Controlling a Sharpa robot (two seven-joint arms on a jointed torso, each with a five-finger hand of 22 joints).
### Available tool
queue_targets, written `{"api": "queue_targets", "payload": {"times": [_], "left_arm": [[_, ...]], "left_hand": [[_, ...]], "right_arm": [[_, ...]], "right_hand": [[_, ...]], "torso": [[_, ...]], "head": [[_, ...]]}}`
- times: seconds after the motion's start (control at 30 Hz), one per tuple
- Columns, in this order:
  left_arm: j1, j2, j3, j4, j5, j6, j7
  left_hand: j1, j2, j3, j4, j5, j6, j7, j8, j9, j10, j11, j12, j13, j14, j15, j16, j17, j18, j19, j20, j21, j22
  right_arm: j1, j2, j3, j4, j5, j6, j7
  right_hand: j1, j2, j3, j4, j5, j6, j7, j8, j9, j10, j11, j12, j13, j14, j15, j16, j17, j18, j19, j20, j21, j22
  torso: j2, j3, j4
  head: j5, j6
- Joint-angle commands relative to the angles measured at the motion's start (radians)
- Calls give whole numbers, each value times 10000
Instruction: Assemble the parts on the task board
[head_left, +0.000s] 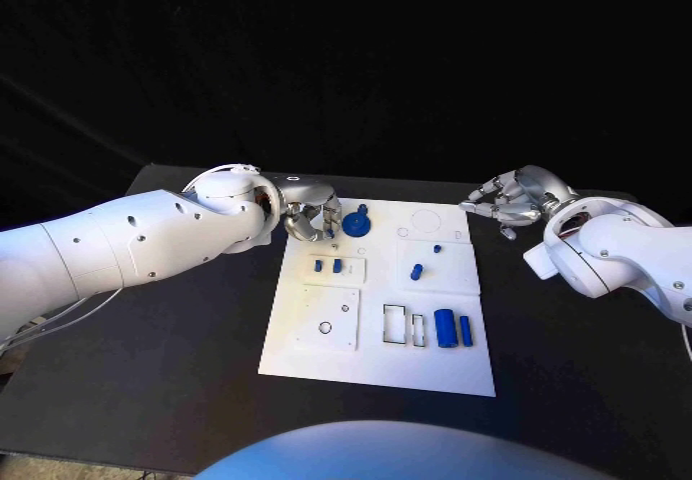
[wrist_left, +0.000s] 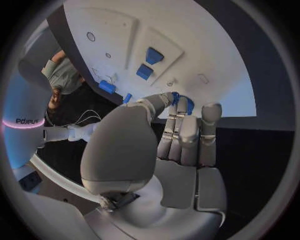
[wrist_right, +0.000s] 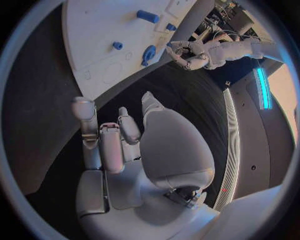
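Observation:
The white task board lies in the middle of the black table. My left hand is at the board's far left corner and pinches a small blue piece between thumb and fingers, beside a round blue part on the board; in the left wrist view the blue part shows at the fingertips. My right hand hovers over the bare table just off the board's far right corner, fingers apart and nothing in it. In the right wrist view that hand faces the board and the blue part.
Two small blue pieces sit on the board's left panel. Another blue piece and a tiny one lie right of the middle. Two blue cylinders lie beside rectangular slots. Black table surrounds the board.

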Motion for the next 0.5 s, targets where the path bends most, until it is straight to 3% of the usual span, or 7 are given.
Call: {"api": "queue_targets", "payload": {"times": [0.03,0.5], "left_arm": [[0,15,-14,-12,192,268,-1],[-18,131,-63,-38,145,296,-8]], "left_hand": [[-21,-19,3,-44,-34,60,-36,-40,11,66,-12,-62,2,-34,-11,-69,-16,-122,-55,-29,-54,8],[-25,-33,-4,-52,-46,67,-33,-44,14,81,-11,-70,6,-31,-12,-68,-7,-124,-53,-32,-53,13]], "right_arm": [[-7,10,2,-3,-96,31,17],[-9,1,2,17,-77,-44,53]], "right_hand": [[-8,88,-47,7,21,-74,6,67,9,-42,-41,-29,-11,194,11,-30,24,60,-57,-11,-51,7],[-9,90,-47,7,22,-73,6,69,9,-29,-41,-16,3,198,10,-23,38,55,-44,-11,-29,25]], "torso": [[4,18,-10],[1,11,-8]], "head": [[2,-20],[-24,-50]]}}
